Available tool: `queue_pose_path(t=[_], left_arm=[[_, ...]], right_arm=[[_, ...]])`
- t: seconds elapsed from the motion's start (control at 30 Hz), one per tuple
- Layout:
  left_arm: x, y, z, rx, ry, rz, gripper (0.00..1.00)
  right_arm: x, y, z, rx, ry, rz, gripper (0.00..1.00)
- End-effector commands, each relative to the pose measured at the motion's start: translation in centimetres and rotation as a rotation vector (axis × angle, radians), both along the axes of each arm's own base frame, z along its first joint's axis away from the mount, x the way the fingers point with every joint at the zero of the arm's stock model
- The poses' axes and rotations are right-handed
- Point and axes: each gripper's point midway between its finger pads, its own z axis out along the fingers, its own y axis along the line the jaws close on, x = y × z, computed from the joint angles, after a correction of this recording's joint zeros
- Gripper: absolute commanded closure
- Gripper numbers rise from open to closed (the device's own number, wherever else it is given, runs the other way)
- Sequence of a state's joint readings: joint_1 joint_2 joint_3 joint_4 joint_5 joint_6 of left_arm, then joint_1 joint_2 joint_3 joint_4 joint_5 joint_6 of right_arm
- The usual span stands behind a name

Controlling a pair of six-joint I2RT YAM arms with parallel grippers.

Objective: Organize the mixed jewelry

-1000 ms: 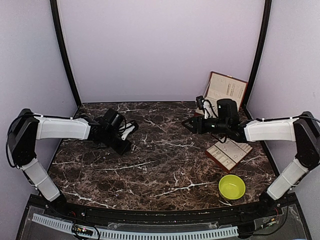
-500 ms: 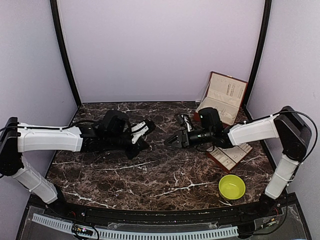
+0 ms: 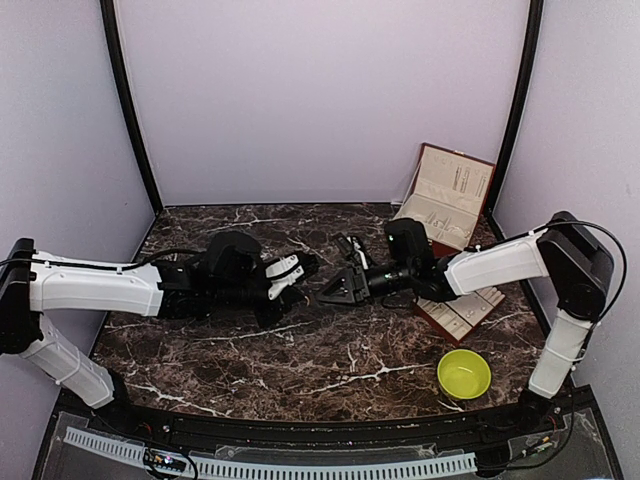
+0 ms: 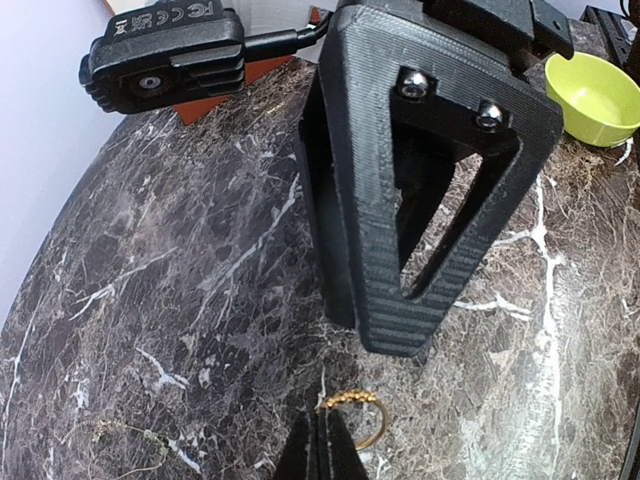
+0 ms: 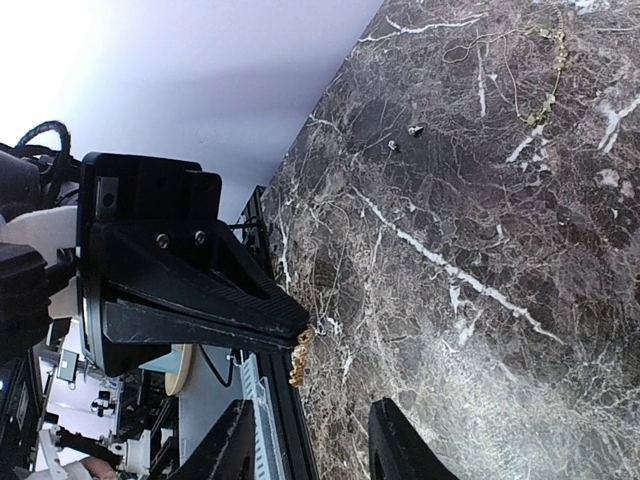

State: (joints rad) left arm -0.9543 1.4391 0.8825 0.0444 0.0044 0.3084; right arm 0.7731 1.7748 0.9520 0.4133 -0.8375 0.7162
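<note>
My left gripper (image 3: 303,268) is shut on a small gold ring (image 4: 356,413) with a beaded top, pinched by its edge at the fingertips (image 4: 322,428). The ring also shows in the right wrist view (image 5: 300,356) at the tip of the left gripper (image 5: 190,280). My right gripper (image 3: 335,290) is open (image 5: 314,405) and faces the ring tip to tip, a short way off. A thin chain (image 5: 520,80) and two tiny studs (image 5: 403,138) lie on the marble. The chain also shows in the left wrist view (image 4: 110,435).
A yellow-green bowl (image 3: 464,373) stands at the front right. A cream-lined compartment tray (image 3: 462,306) lies behind it. The reddish-brown box (image 3: 450,192) stands open at the back right. Purple walls close in the table.
Both arms have reached in toward the middle of the table. The left gripper moved right, the right gripper moved left, and their tips now nearly meet.
</note>
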Motion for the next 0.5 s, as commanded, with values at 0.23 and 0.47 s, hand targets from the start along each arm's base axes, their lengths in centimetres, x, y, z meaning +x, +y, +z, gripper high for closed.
queue_pose_path(t=[0.23,0.47], left_arm=[[-0.4,-0.3,0.7,-0.019,-0.052,-0.004,1.0],[-0.4,-0.3,0.7,-0.018,-0.053,-0.004,1.0]], right_arm=[[-0.1,1.9,0.8,0.011,-0.054,0.042,0.7],[-0.4,2.4,0.2,-0.008,-0.053,0.051,0.74]])
